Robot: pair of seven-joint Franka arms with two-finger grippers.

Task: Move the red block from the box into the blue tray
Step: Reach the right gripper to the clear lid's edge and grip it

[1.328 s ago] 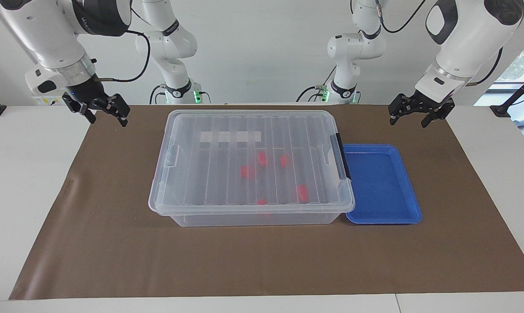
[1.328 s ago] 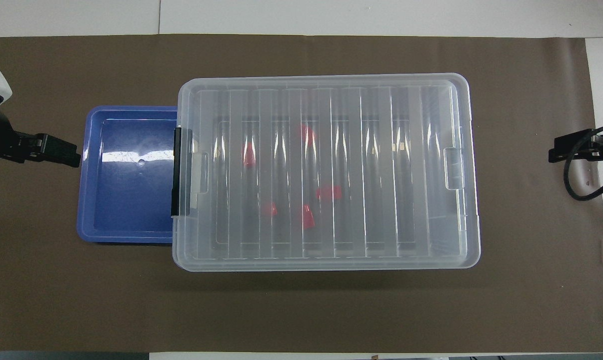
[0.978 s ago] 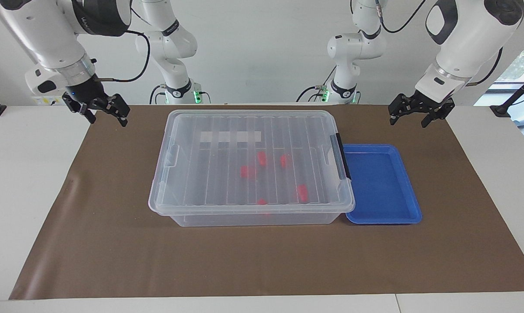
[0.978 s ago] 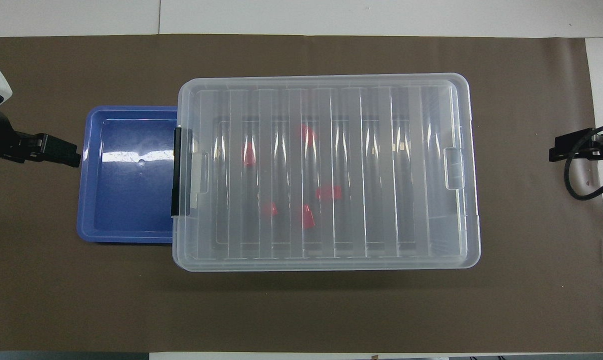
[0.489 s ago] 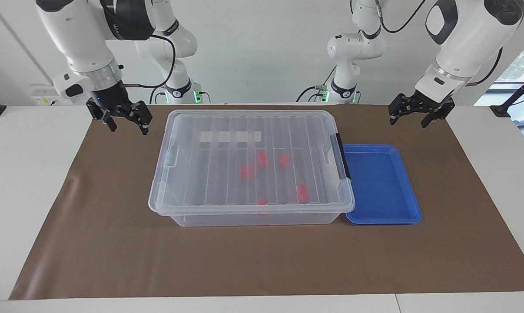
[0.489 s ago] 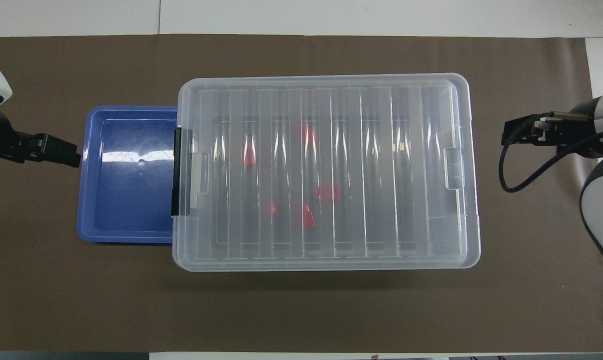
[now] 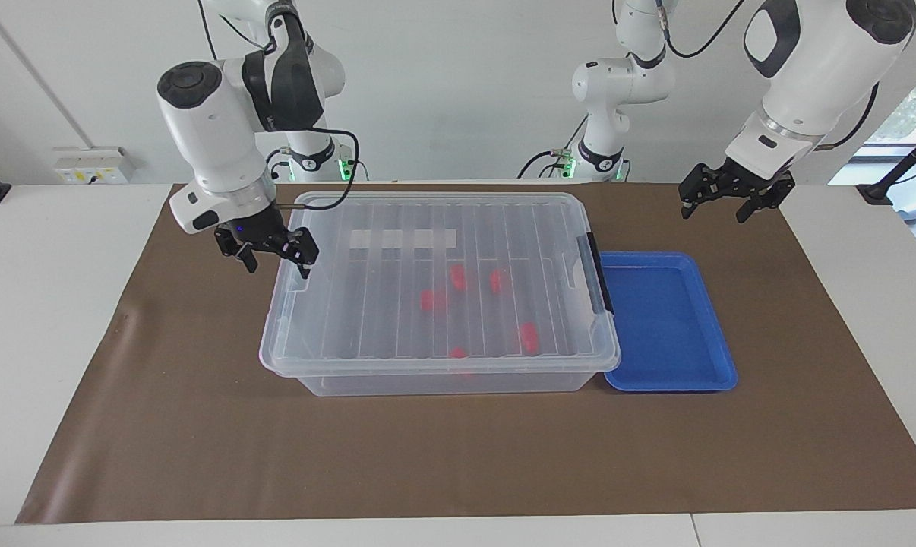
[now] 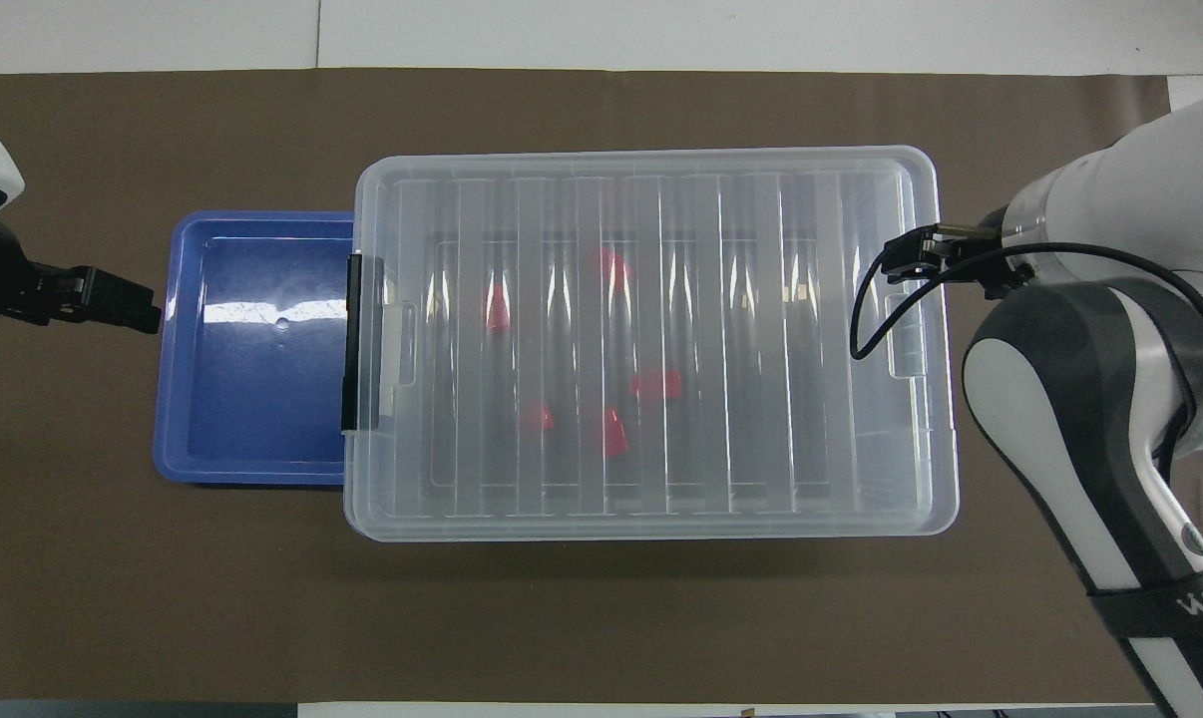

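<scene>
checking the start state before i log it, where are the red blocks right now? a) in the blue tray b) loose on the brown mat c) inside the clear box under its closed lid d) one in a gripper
c: the red blocks show through the ribbed lid of the clear box, and the blue tray holds none.
</scene>
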